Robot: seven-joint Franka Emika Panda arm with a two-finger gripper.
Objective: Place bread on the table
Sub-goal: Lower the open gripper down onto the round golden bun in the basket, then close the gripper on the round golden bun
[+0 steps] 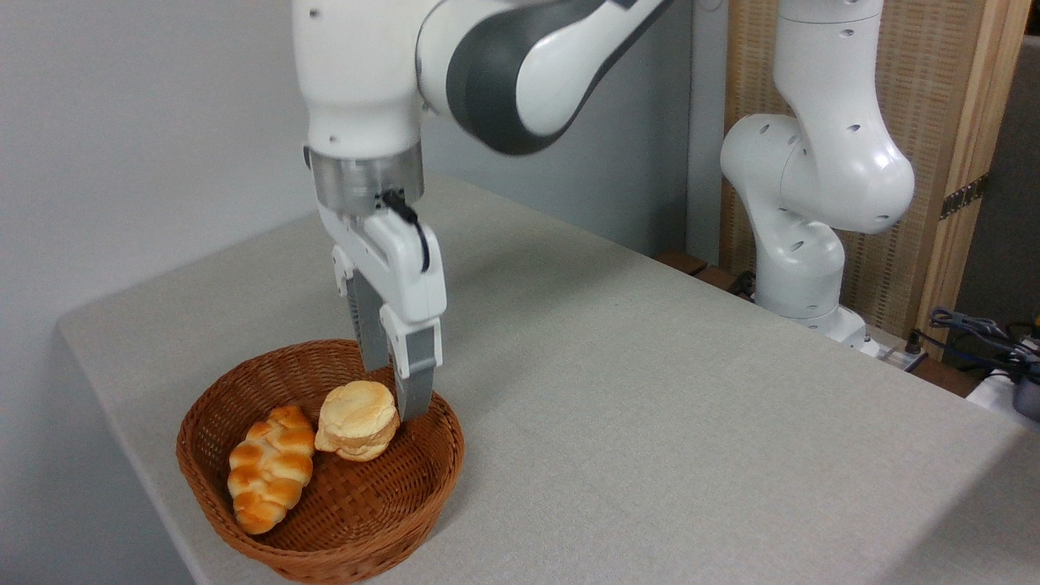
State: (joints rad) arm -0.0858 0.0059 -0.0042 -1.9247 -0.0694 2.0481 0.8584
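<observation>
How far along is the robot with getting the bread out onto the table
Early stage. Done: the gripper has reached over the wicker basket, its fingers not yet down around the round bun. In hand: open and empty above the bun; the pads do not yet grip it, and it sits low in the basket beside the braided loaf. Left: lift it out and set it on the grey table.

Matt speckled grey cloth covers the tabletop (650,390); the basket (406,504) is brown woven wicker; the arm (357,73) glossy white plastic.
</observation>
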